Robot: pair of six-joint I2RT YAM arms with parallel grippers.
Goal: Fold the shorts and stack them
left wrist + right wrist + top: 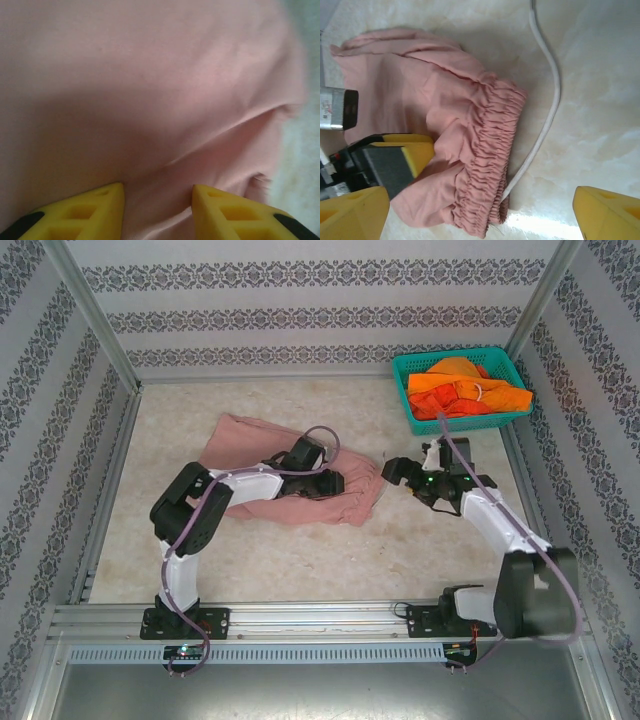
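Shorts [240, 440] in dusty pink are lying crumpled on the pale, marble-patterned table [300, 560]. Their long axis is running from the far left down toward the near right in the overhead view. The gathered elastic waistband [495, 150] is forming the right-hand end and facing the right gripper [392, 472]. The cloth is looking soft and matte, falling in loose folds, while the waistband is puckering into tight ribs. A white drawstring [552, 95], round and cord-like, is trailing from the waistband across the bare stone in a long curve.

The left gripper [335, 483] is sitting on top of the cloth near the waistband end. Its yellow fingers [100, 207] are standing moderately apart, with a ridge of pink fabric rising between them. The right gripper [480, 205] is hovering just beside the waistband, spread wide and holding nothing.

At the far right corner, bright orange shorts [460, 390] are lying heaped in a teal plastic mesh basket [452, 353], with a white cord looping over them.
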